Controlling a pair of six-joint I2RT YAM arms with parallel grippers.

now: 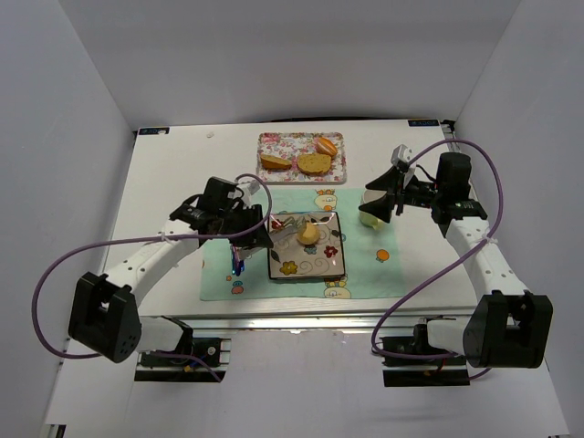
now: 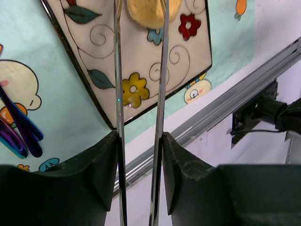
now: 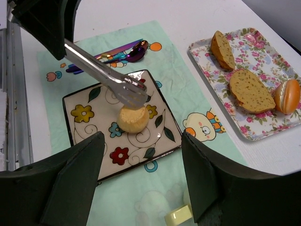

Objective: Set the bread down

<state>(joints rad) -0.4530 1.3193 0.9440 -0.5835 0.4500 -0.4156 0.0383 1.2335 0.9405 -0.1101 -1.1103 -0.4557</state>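
The bread [image 1: 308, 234] is a small round pale golden roll resting on the flowered square plate [image 1: 306, 266]. My left gripper [image 1: 251, 233] is shut on metal tongs [image 3: 106, 75], and their tips reach the top of the bread [image 3: 133, 118]. In the left wrist view the two tong arms [image 2: 162, 70] run out between my fingers [image 2: 139, 141] to either side of the bread [image 2: 148, 12]. My right gripper [image 1: 379, 205] is open and empty, hovering over a yellow mug [image 1: 370, 216] to the right of the plate [image 3: 84, 113].
A floral tray [image 1: 301, 157] at the back holds two brown-crusted slices and an orange glossy bun [image 3: 288, 95]. Iridescent cutlery [image 1: 237, 263] lies on the mint placemat [image 1: 365, 269] to the left of the plate. The table's front edge is close below the mat.
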